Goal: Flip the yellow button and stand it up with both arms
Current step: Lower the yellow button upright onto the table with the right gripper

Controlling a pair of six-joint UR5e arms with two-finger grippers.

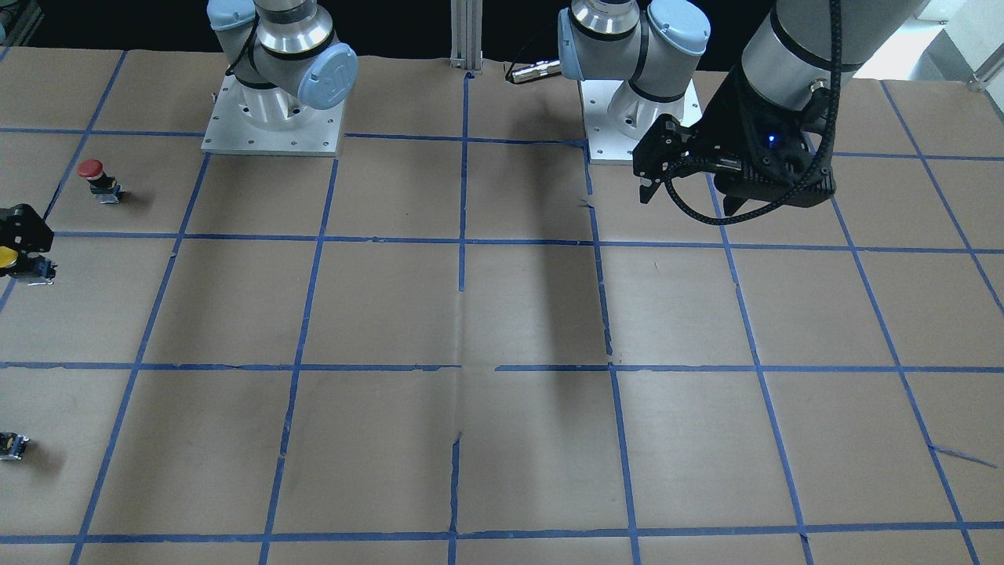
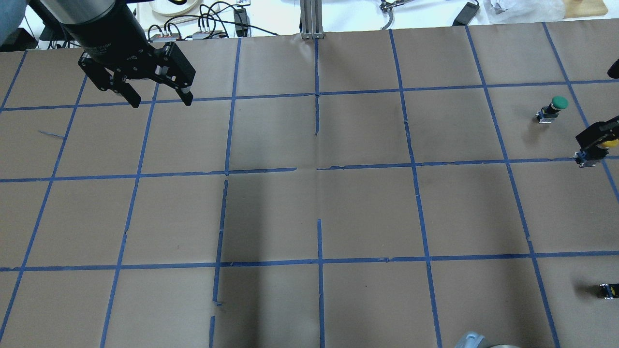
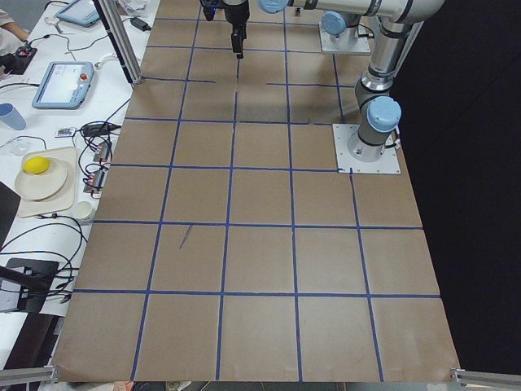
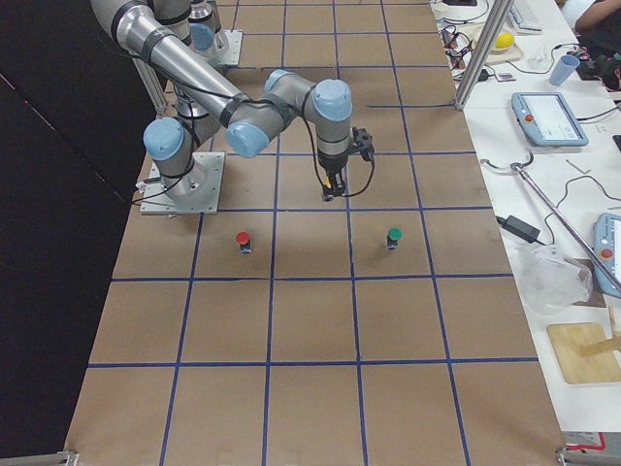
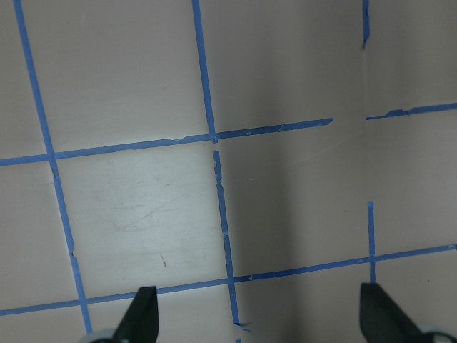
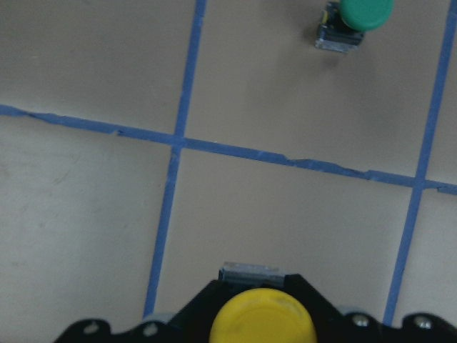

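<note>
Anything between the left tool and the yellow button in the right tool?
Nothing visible. Only bare table lies between the open left tool and the yellow button gripped by the right tool. The green button stands close by, just off that line on the far side.

Green button (image 2: 559, 102) near right hand (image 2: 596, 144)

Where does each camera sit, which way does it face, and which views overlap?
Front-facing: across the table, facing the robot; both bases, left gripper.
Overhead: behind the robot, looking down; left gripper, right gripper.
Left side: table's left end; left arm's base nearest.
Right side: table's right end; right arm, red button, green button.
Left wrist: down at the table; open fingertips.
Right wrist: down past the held yellow button to the green button.
Shared: green button in overhead, right side, right wrist.
</note>
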